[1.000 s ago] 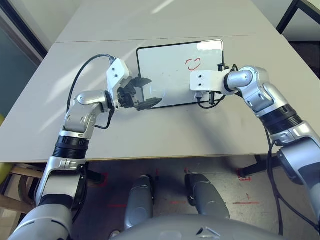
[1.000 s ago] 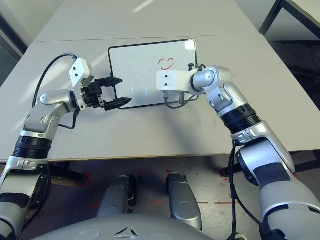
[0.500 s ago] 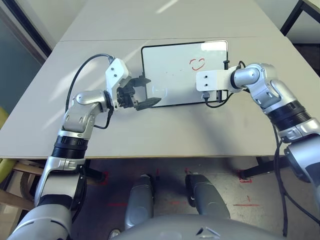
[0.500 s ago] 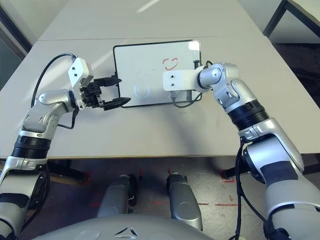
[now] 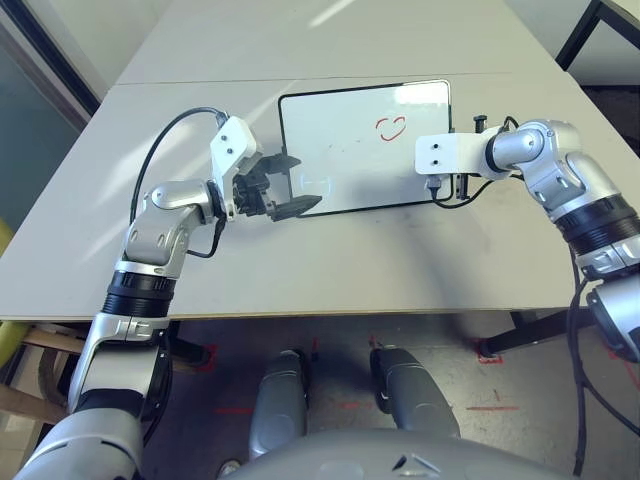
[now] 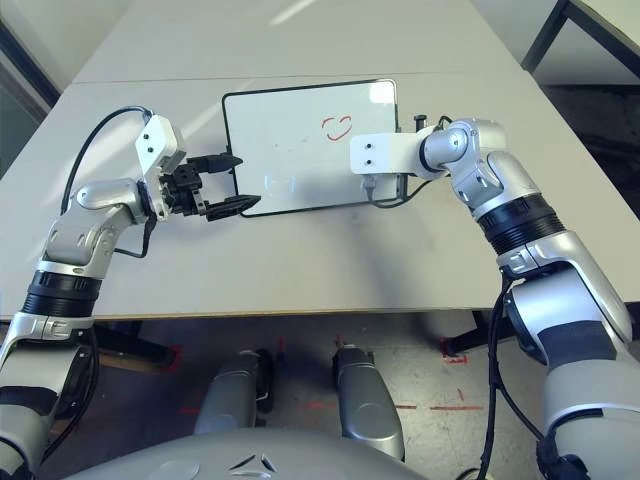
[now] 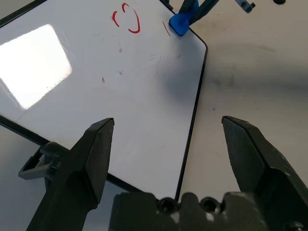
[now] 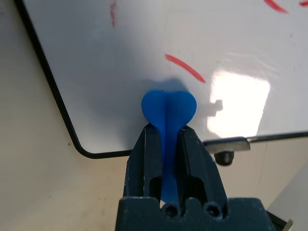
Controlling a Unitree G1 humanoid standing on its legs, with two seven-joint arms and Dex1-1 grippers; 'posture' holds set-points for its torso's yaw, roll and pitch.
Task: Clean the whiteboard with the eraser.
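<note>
A: What differs from a second ago?
B: The right gripper (image 8: 163, 139), clamped on the eraser (image 8: 168, 108), now sits further toward the robot's right, at the whiteboard (image 5: 340, 140) corner instead of over its near middle.
A: Anything else?
B: The right elbow is straighter, forearm reaching outward.

A pale grey table (image 5: 330, 270), a seam crossing its far part

The whiteboard (image 5: 340, 145) lies flat on the table, glossy white with a thin black frame and red marker marks. The small blue eraser (image 8: 168, 109) stands near one rounded corner, apparently touching the board's surface.
</note>
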